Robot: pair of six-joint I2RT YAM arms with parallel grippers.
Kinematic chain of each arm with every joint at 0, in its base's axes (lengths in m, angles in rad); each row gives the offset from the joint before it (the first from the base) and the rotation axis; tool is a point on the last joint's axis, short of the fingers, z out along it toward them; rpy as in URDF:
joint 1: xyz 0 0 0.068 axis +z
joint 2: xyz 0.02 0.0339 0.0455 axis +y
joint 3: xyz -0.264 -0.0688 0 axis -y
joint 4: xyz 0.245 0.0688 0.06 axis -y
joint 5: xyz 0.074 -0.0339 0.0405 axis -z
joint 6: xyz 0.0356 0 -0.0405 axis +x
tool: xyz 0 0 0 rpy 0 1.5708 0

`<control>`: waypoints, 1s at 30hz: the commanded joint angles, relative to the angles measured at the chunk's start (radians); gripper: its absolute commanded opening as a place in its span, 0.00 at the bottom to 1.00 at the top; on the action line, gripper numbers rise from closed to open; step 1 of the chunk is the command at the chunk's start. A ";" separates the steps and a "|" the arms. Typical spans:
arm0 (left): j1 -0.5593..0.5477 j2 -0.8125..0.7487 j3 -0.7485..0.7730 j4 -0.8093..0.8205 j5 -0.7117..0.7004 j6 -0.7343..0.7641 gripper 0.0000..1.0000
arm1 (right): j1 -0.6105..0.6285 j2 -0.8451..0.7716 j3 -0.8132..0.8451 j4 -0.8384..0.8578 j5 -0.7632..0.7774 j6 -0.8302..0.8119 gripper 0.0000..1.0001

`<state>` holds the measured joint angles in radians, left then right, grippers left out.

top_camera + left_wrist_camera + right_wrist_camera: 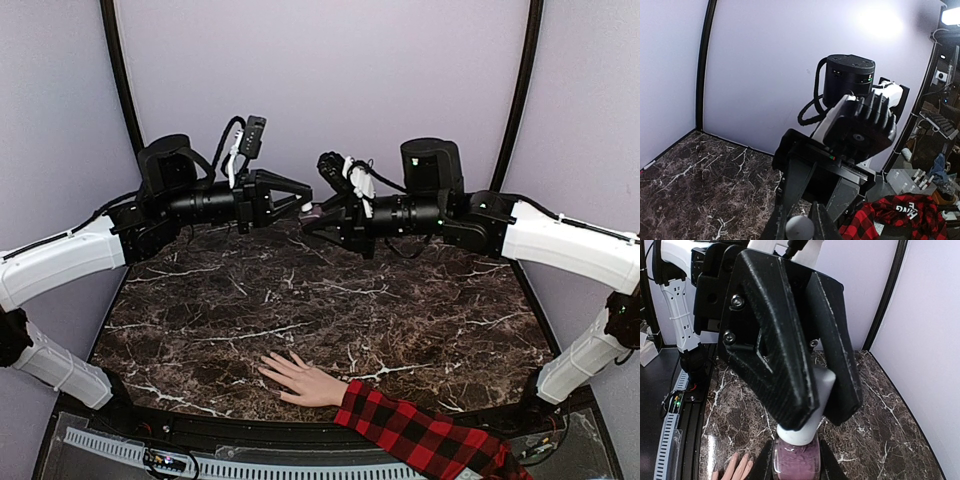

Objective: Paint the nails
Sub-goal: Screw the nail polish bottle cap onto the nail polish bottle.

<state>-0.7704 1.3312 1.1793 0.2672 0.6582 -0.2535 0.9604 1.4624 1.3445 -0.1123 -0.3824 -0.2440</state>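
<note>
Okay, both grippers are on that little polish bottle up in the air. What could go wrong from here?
1. The small bottle of purple polish hangs above the dark marble table, pinched by the right gripper, with the left gripper shut on its white cap. A slip while twisting could drop or spill it.
2. The pale hand in the red-and-black plaid sleeve lies far off at the near edge, so a loaded brush might drip on the way.

The only legible mark is white lettering on a dark patch of the red-and-black plaid cloth (pixel 920 222) in the left wrist view, roughly "KING", with other letters too small to read.
</note>
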 commanded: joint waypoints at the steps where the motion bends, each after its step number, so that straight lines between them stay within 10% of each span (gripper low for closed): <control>1: 0.002 -0.020 0.000 0.045 0.025 0.018 0.07 | -0.011 0.000 0.019 0.071 -0.053 0.039 0.00; 16: 0.002 -0.016 -0.043 0.048 0.044 0.079 0.00 | -0.048 0.040 0.078 0.062 -0.144 0.128 0.00; 30: 0.002 0.040 -0.022 -0.011 -0.127 -0.001 0.00 | -0.038 0.048 0.107 0.043 0.107 0.099 0.00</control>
<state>-0.7612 1.3487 1.1549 0.2886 0.5907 -0.1974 0.9199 1.5135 1.3968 -0.1738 -0.3996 -0.1364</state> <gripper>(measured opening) 0.163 0.205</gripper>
